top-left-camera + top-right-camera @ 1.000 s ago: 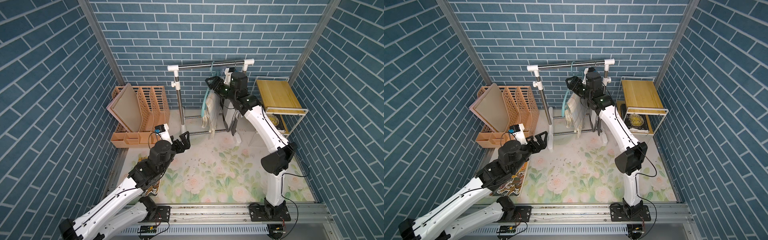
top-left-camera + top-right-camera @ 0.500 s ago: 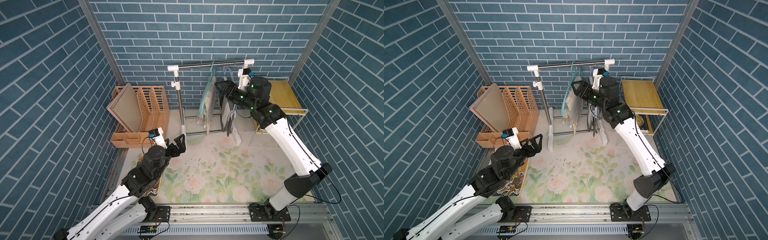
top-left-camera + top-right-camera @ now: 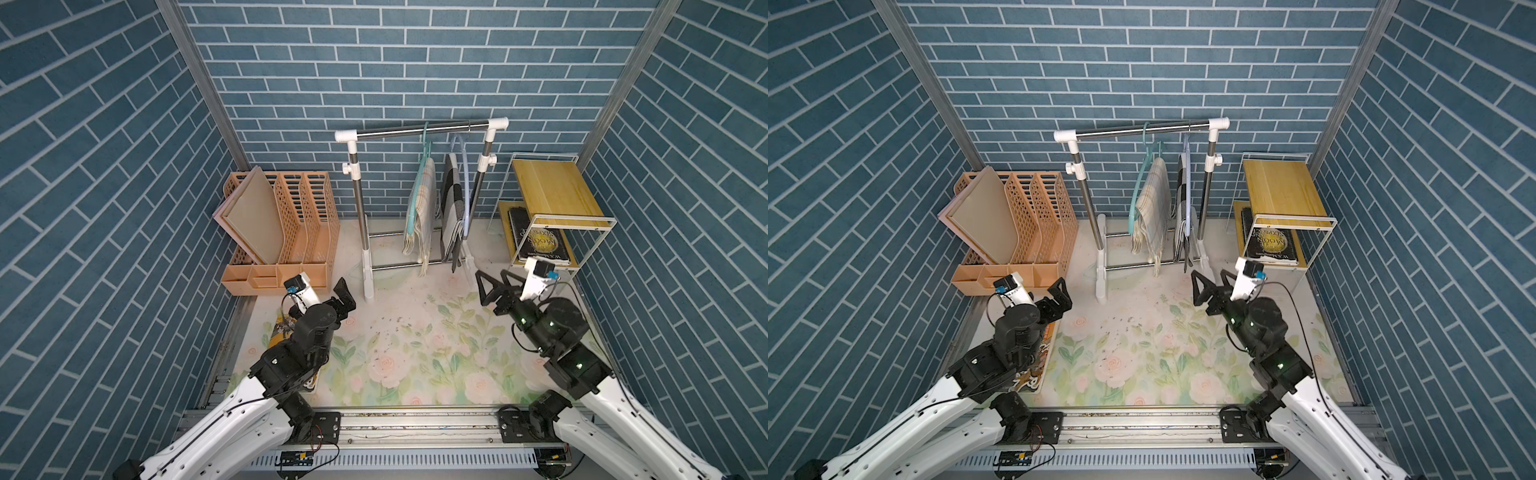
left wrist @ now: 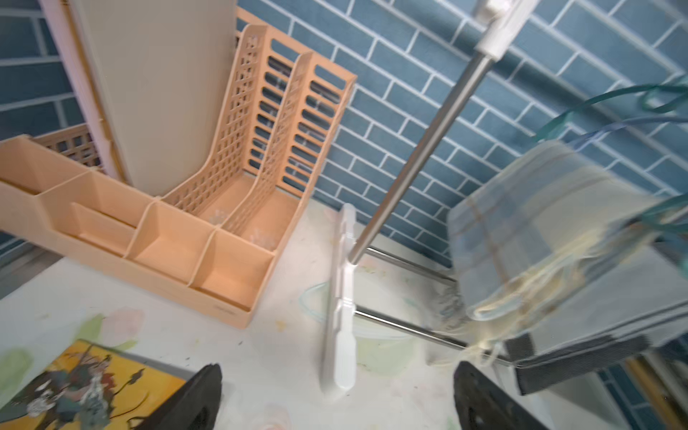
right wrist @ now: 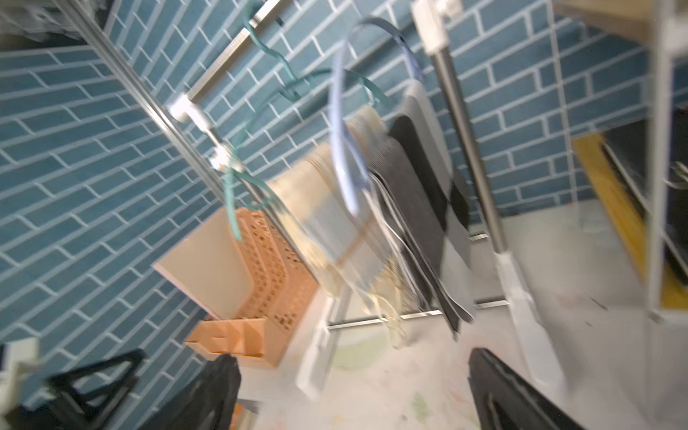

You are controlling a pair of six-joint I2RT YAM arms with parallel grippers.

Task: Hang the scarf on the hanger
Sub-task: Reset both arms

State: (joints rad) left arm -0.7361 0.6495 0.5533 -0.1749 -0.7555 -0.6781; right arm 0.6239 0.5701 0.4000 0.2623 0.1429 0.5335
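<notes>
Blue-brick cell, floral mat [image 3: 395, 353]: the grey checked scarf [image 3: 451, 212] hangs straight down off the blue hanger [image 3: 468, 174] on the far rack [image 3: 415, 126], far-left of the nearer right gripper [image 3: 490, 276], which gapes wide and empty, as does the left gripper [image 3: 344, 296].

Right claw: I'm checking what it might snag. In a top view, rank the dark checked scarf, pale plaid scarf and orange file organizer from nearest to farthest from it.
From the right claw, in a top view:
1. Dark checked scarf, at the right end of the rack.
2. Pale plaid scarf, beside it, mid-rack.
3. Orange file organizer, far off on the left side.
</notes>
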